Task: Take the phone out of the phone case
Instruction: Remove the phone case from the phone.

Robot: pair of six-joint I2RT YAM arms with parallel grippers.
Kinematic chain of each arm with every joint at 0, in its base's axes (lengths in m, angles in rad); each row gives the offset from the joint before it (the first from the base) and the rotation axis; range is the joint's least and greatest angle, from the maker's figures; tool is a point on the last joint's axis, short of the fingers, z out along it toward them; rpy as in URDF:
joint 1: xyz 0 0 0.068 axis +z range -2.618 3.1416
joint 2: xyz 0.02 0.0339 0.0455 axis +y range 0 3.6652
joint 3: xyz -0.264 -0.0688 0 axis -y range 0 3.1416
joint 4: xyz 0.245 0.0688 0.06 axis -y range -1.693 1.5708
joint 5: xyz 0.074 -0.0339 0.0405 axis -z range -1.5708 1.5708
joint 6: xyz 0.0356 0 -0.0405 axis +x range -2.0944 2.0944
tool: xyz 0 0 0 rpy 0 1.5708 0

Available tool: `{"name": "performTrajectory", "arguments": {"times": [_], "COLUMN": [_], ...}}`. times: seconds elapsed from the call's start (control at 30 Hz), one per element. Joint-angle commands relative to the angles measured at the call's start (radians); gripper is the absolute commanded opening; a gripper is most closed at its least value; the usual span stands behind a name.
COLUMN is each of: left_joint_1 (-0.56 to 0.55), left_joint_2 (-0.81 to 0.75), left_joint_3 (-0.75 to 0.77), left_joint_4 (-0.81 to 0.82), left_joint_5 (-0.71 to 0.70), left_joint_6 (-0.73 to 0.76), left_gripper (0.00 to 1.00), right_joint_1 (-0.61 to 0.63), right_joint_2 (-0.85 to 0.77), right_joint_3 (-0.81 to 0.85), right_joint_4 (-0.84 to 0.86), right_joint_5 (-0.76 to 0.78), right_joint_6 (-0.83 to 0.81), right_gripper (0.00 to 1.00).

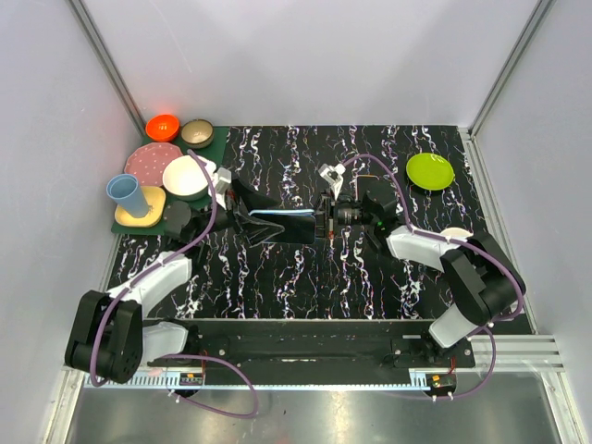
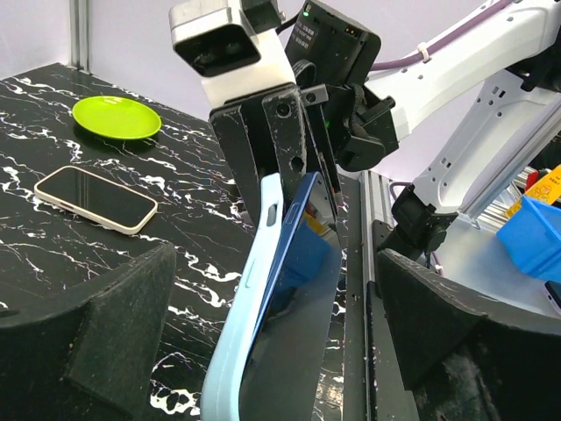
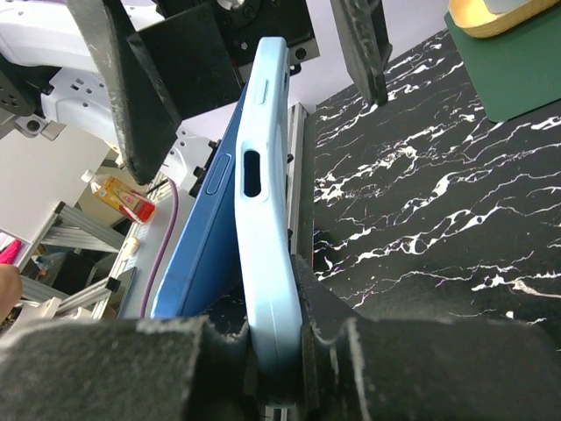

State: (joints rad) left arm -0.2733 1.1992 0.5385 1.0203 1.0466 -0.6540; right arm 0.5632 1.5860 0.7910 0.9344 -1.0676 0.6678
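A light blue phone case (image 3: 267, 219) stands on edge above the table, and my right gripper (image 3: 273, 333) is shut on its end. The dark blue phone (image 3: 206, 237) leans out of the case on one side, its far edge apart from the case. From the left wrist view the case (image 2: 250, 289) and the phone (image 2: 302, 281) run up the middle between my left gripper's (image 2: 272, 351) wide-open pads, touching neither. From above, the left gripper (image 1: 248, 217) and the right gripper (image 1: 322, 222) face each other across the phone and case (image 1: 282, 222).
Dishes crowd the back left: an orange bowl (image 1: 163, 127), a brown bowl (image 1: 197, 133), a pink plate (image 1: 148, 162), a white bowl (image 1: 185, 176) and a blue cup (image 1: 127, 194). A green plate (image 1: 430, 171) lies back right. A cream-cased phone (image 2: 96, 199) lies flat on the table.
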Motion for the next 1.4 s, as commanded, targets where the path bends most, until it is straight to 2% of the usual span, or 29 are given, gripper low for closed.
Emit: {"name": "performTrajectory", "arguments": {"times": [0.0,0.23,0.47,1.07,1.2,1.37], "left_joint_1": [0.017,0.048,0.069,0.071,0.071,0.071], "left_joint_2": [-0.03,-0.047,-0.09,-0.227,-0.23,-0.221], "left_joint_3": [0.026,0.031,0.037,0.109,0.156,0.25], "left_joint_4": [0.064,0.005,-0.12,-0.313,-0.396,-0.597], "left_joint_5": [-0.031,-0.069,-0.14,-0.165,-0.137,-0.115], "left_joint_6": [0.025,0.065,0.183,0.385,0.465,0.612], "left_gripper": [0.99,0.99,0.99,0.99,0.99,0.99], "right_joint_1": [0.012,0.012,0.014,0.014,0.012,0.014], "right_joint_2": [-0.008,-0.001,0.003,0.011,0.012,0.022], "right_joint_3": [0.051,0.062,0.079,0.103,0.103,0.106], "right_joint_4": [0.027,-0.019,-0.103,-0.197,-0.203,-0.223], "right_joint_5": [-0.012,-0.014,0.0,0.02,0.02,0.023], "right_joint_6": [-0.013,-0.03,-0.074,-0.116,-0.122,-0.132], "right_gripper": [0.0,0.0,0.0,0.0,0.0,0.0]}}
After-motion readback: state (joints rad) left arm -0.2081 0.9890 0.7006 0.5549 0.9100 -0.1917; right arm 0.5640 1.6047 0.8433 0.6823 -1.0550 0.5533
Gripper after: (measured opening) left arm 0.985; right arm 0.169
